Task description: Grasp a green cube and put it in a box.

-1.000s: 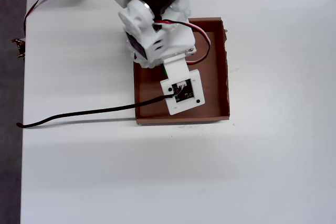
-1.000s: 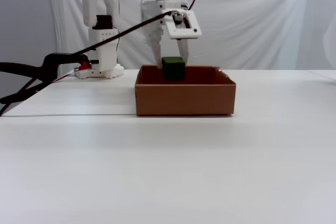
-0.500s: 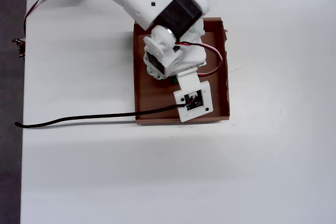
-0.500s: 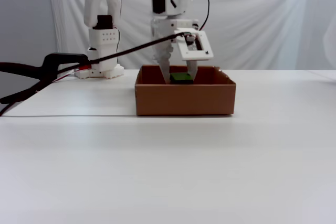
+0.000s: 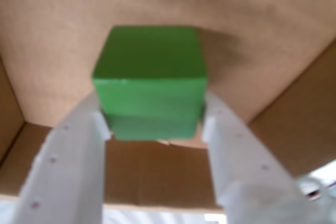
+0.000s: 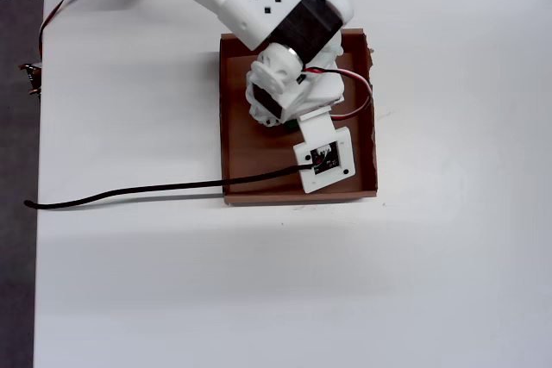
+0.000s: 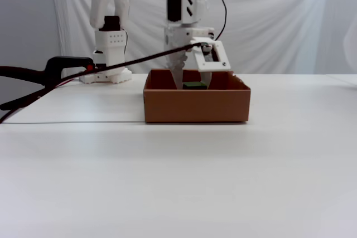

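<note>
**Q:** One cube (image 5: 149,80), one box (image 6: 231,161) — is the drop done or what?

**A:** Not quite, I'd say. In the wrist view the gripper (image 5: 156,116) is clamped on the cube, with a white finger (image 5: 79,145) pressed against its lower left and the other against its lower right. Cardboard floor fills everything behind it, and a wall corner shows at about 8 o'clock. So the cube is down inside the box, just not let go.

**Q:** Why so low before letting go?

**A:** My guess is so it doesn't bounce or tumble over the low wall. From the fixed view only the top sliver of the cube (image 7: 194,85) shows above the near wall, so it's near the floor. Can't tell if it's actually touching the bottom.

**Q:** Where in the box, roughly?

**A:** Overhead, the arm covers nearly all of it; just a tiny bit of green (image 6: 293,125) peeks out near the box's middle, a bit toward 7 o'clock. That's away from every wall, which looks like a safe spot to release.

**Q:** And the arm pose?

**A:** It reaches in from the base at 11 o'clock in the overhead view. The wrist is bent so the fingers point pretty much straight down into the box. The camera mount (image 6: 325,158) sticks out toward 5 o'clock, and a black cable (image 6: 129,190) trails off toward 9 o'clock across the table (image 6: 431,282).
</note>
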